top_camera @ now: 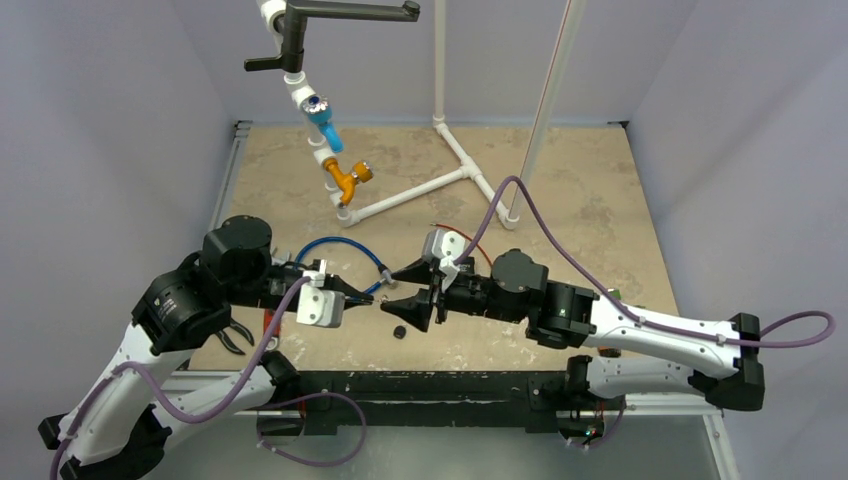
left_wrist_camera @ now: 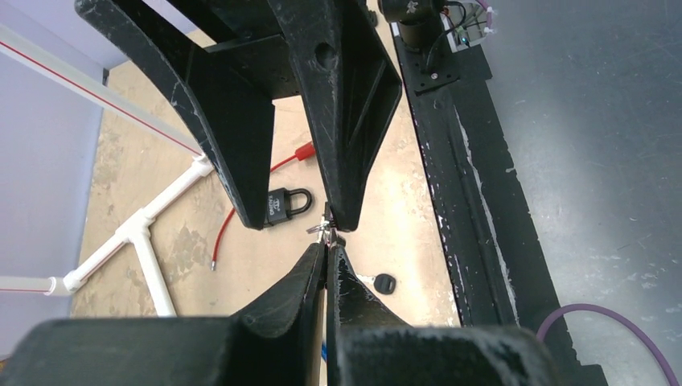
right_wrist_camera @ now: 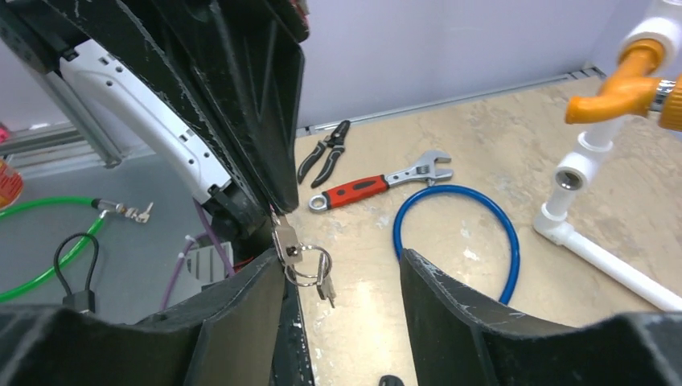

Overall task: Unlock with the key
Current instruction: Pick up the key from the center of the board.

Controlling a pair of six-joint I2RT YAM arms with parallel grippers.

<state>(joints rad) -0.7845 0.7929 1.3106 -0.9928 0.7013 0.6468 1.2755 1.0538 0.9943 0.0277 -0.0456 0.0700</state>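
Observation:
My left gripper (top_camera: 368,297) is shut on a small silver key (right_wrist_camera: 283,240), held above the table. A ring with a second key (right_wrist_camera: 323,283) hangs from it. In the left wrist view the left gripper (left_wrist_camera: 328,245) pinches the key (left_wrist_camera: 324,229) right at its tips. My right gripper (top_camera: 390,290) faces it, open, and the key sits against the inner side of one finger (right_wrist_camera: 265,297). A black padlock (left_wrist_camera: 285,203) lies on the table below, beside a red cable (left_wrist_camera: 241,209). It is hidden in the top view.
A small black-headed item (top_camera: 399,332) lies on the table near the front rail (left_wrist_camera: 458,161). A blue cable loop (right_wrist_camera: 458,241), a red-handled wrench (right_wrist_camera: 374,183) and pliers (right_wrist_camera: 326,161) lie on the left side. A white pipe frame (top_camera: 420,195) with an orange valve (top_camera: 348,178) stands at the back.

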